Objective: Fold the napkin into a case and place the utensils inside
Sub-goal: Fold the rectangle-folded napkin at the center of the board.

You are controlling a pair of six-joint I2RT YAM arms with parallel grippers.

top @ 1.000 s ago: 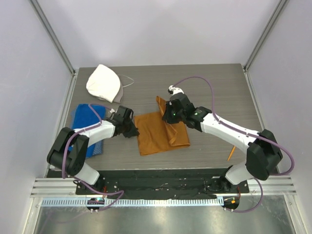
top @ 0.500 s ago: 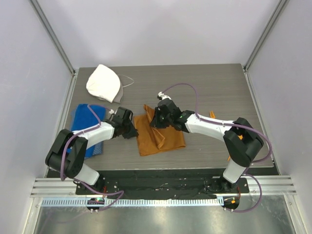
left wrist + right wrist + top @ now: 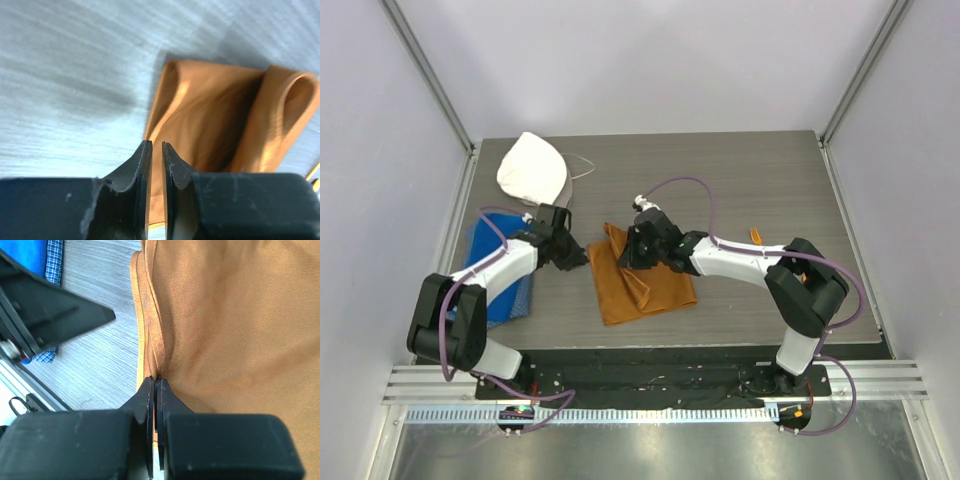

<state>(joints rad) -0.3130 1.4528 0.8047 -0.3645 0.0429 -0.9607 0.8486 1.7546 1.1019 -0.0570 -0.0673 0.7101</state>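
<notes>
**Materials.** The table (image 3: 750, 170) is a grey wood-grain laminate, matt, with fine straight streaks. At its far left corner lies a white rounded cloth cap (image 3: 532, 170), smooth and domed. A blue towel (image 3: 510, 300) is spread flat along the left edge, and part of it has a small check pattern. A small orange sliver (image 3: 756, 236) lies just beyond the right forearm and is too small to identify.

**Task object.** The napkin (image 3: 645, 290) is a thin rust-orange fabric with a fine weave and a slight sheen. It lies near the middle of the table, between the two arms, as a roughly rectangular, partly folded sheet. Its near portion lies flat, while the far end of the flap folding over from the right is drawn up into a creased peak. The left wrist view shows one edge curled into a soft, rounded loop, with a shadowed hollow beside it. The right wrist view shows several thin layers stacked along the folded border, which runs straight down to the fingertips.

**Jaws.** The right gripper (image 3: 155, 380) has its black fingers pressed together, pinching the layered border of the napkin partway along the flap's edge. The left gripper (image 3: 156, 145) sits just beside the napkin's left edge, above bare table. Its fingers stand a narrow slit apart, with nothing visibly clamped between them, and the cloth lies beyond the tips.
</notes>
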